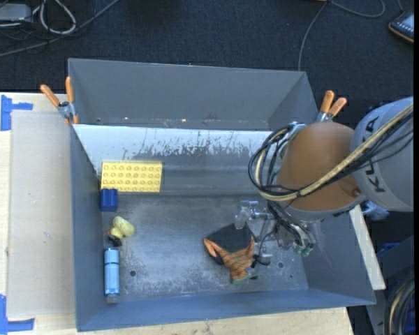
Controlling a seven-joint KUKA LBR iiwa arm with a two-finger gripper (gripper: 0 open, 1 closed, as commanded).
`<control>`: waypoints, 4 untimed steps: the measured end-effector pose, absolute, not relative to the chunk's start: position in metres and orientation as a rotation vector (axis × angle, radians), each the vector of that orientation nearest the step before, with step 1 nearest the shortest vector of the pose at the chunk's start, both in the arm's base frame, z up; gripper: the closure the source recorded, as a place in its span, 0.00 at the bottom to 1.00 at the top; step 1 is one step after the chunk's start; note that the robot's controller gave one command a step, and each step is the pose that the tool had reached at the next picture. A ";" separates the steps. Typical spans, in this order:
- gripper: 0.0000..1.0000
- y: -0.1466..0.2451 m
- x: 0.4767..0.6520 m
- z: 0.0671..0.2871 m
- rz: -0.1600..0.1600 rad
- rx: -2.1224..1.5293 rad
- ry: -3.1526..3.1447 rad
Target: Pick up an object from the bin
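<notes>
My gripper (259, 246) is low in the bin's front right part, under the arm's orange dome. It is right above an orange-brown, claw-like toy (230, 258) lying on the floor, with its tip at the toy's right end. A flat black thing (228, 238) lies just behind the toy and partly under it, to the left of the gripper. Whether anything is held between the gripper's tips is hidden by its own body.
A yellow studded plate (131, 176) leans at the back left, with a small blue brick (109, 199) below it. A small yellow thing (122, 227) and a blue cylinder (112, 271) lie along the left wall.
</notes>
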State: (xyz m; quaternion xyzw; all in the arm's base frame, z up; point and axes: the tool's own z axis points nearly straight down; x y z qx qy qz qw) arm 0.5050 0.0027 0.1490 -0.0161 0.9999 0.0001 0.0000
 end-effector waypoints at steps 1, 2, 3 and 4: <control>0.00 -0.039 0.502 0.066 0.005 -0.138 3.135; 0.00 -0.029 0.487 0.071 0.001 -0.157 3.128; 0.00 -0.035 0.497 0.069 0.004 -0.139 3.133; 1.00 -0.031 0.491 0.070 0.003 -0.149 3.131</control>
